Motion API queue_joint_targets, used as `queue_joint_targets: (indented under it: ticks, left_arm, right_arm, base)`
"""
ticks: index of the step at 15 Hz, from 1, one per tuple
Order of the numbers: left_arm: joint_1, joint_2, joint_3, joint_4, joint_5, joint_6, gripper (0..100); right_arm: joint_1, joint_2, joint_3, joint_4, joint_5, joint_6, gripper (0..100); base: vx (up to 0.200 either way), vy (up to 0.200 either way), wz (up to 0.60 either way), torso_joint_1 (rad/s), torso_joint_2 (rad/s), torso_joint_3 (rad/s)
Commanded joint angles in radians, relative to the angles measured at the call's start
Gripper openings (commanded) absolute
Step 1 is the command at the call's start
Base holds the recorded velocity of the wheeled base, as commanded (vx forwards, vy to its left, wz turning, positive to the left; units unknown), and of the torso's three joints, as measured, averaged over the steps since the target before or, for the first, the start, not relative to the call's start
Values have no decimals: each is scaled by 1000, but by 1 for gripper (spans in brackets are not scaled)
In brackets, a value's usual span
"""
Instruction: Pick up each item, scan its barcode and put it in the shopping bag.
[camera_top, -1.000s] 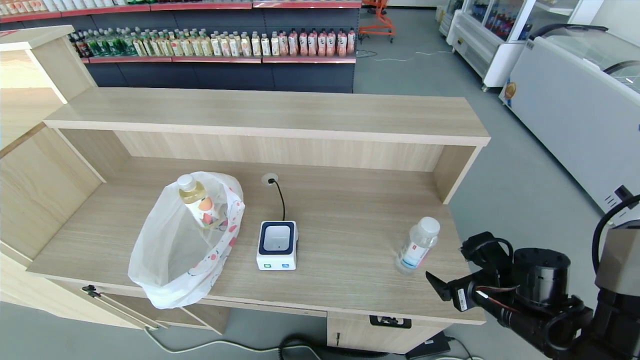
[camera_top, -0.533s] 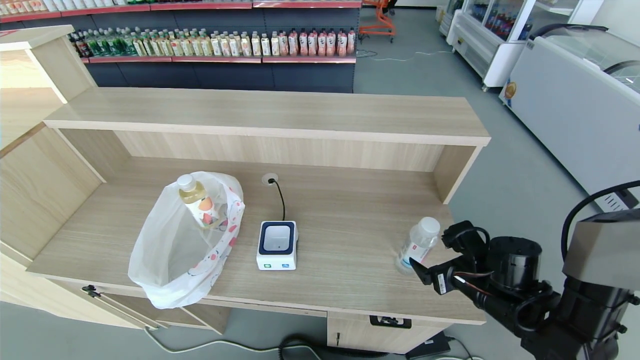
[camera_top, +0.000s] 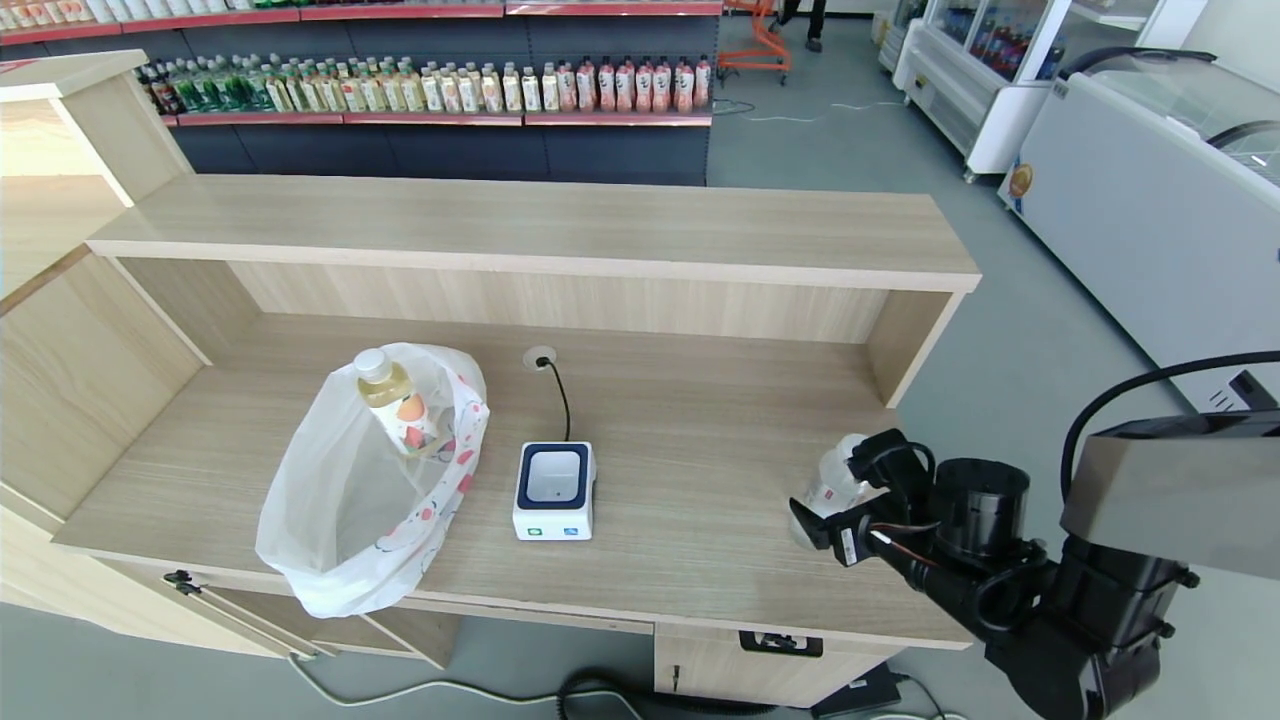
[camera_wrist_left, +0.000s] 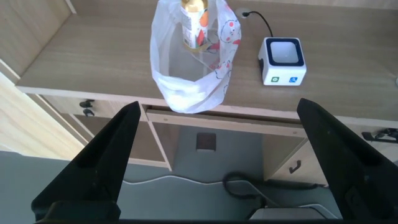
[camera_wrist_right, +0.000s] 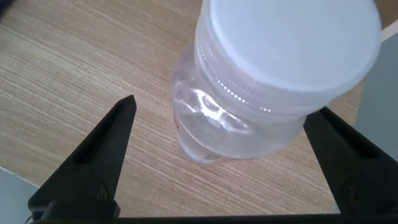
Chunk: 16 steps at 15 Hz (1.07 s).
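The right gripper (camera_top: 833, 487) is standing wide open at the right end of the counter (camera_top: 680, 420), with one finger on each side of the clear water bottle (camera_wrist_right: 249, 124). Neither finger is pressing on it. The bottle is standing on the wood with its white cap on, well apart from the scanner (camera_top: 553, 490), which is sitting near the middle of the counter with its cable running to the back.

The left gripper (camera_wrist_left: 219, 104) is also spread wide and is holding nothing. It is hanging in front of the counter, on the robot's side of the front edge.

The white shopping bag (camera_top: 370, 480) is lying open just left of the scanner, and a tea bottle (camera_top: 395, 400) is leaning inside it.
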Motion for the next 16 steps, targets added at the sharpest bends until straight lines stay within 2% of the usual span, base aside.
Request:
queue_joint_targets:
  ticks: [1,5,15,16]
  left_arm:
    - [0,0,0,0,0,0,100]
    - [0,0,0,0,0,0,100]
    - [0,0,0,0,0,0,100]
    - [0,0,0,0,0,0,100]
  right_arm:
    - [1,26,-34,5,0,-1,100]
    - [11,53,-48,2,46,-5,100]
    - [26,141,-185,5,49,-28,100]
    - [26,145,-195,5,49,-38,0]
  base:
    - [0,0,0,0,0,0]
    - [0,0,0,0,0,0]
    - [0,0,0,0,0,0]
    - [0,0,0,0,0,0]
